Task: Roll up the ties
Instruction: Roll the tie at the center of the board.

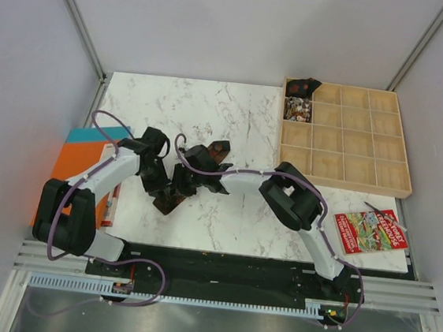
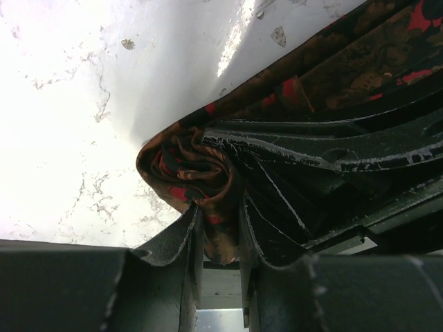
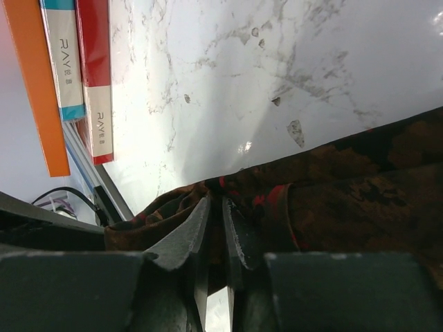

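A dark brown tie [image 1: 172,199] with a reddish pattern lies slantwise on the marble table [image 1: 235,112]; its pointed end [image 1: 220,150] faces the back. Both grippers meet near its front left end. In the left wrist view part of the tie is wound into a small roll [image 2: 185,169], and my left gripper [image 2: 220,207] is shut on a fold of fabric hanging from it. My right gripper [image 3: 217,202] is shut on the tie's [image 3: 346,187] edge, with cloth squeezed in the narrow slit between its fingers. From above, the left gripper [image 1: 159,179] and right gripper [image 1: 191,177] sit close together.
A wooden compartment tray [image 1: 347,143] stands at the back right, with small items [image 1: 297,107] in its left corner cells. A red booklet [image 1: 371,231] lies at the front right. Orange, teal and red books [image 1: 87,160] lie off the table's left edge.
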Controlling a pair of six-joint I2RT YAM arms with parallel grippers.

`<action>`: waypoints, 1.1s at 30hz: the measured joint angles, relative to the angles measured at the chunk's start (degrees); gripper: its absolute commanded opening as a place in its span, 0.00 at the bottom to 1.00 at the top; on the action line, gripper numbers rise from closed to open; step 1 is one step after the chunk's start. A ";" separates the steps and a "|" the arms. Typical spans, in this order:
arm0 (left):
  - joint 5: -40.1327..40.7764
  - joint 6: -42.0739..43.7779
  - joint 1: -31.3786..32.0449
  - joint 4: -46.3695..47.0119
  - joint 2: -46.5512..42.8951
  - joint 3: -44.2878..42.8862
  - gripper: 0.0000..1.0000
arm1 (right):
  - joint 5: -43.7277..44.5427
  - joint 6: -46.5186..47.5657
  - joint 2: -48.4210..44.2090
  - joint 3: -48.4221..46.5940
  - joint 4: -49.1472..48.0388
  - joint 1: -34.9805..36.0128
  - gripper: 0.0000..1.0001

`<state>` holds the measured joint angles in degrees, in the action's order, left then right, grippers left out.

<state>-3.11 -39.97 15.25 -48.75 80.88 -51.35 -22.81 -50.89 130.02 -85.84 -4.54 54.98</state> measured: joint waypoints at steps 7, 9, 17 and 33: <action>0.00 0.50 0.04 0.11 2.51 -1.55 0.02 | -2.01 0.85 -0.46 -0.02 1.51 -1.81 0.39; 0.00 0.59 0.11 0.42 3.41 -2.03 0.02 | -2.36 1.36 -0.94 -0.02 2.36 -2.67 0.44; 0.00 0.79 0.63 2.95 6.38 -3.04 0.03 | -4.15 2.36 -4.52 1.55 4.31 -6.45 0.52; 1.29 2.51 2.93 4.37 9.01 -6.19 0.77 | -5.27 5.09 -15.47 14.14 5.27 -12.79 0.53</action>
<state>-1.83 -37.45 18.17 -44.38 89.89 -57.54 -28.08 -45.80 114.54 -71.70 0.73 42.19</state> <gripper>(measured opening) 0.699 0.528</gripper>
